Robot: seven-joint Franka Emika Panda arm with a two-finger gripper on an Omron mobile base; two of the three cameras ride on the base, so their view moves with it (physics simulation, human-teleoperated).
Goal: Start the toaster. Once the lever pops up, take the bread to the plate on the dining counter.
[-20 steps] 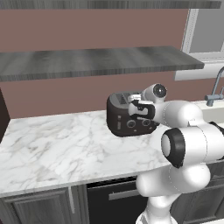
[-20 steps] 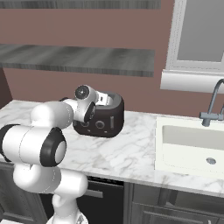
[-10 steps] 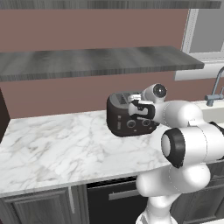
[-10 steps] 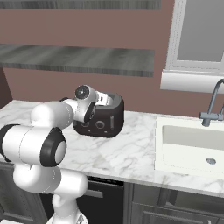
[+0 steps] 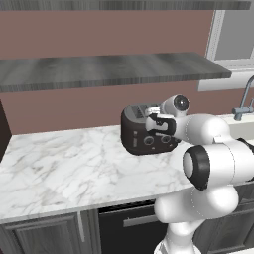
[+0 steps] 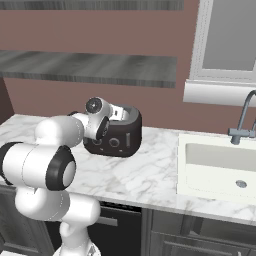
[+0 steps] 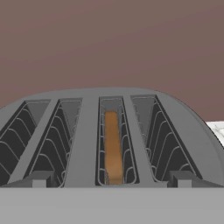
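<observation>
Toaster (image 5: 149,130) sits at the table's back edge; bread (image 7: 113,146) is low in the third slot. End effector (image 5: 159,122) hovers at the toaster's end, jaws wide, holding nothing. Lever probably not pressed yet, hard to see. Next: push it down.

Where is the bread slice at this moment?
In the hand view the bread stands on edge inside the toaster, in the third of four slots from the left, with empty slots on both sides.
</observation>
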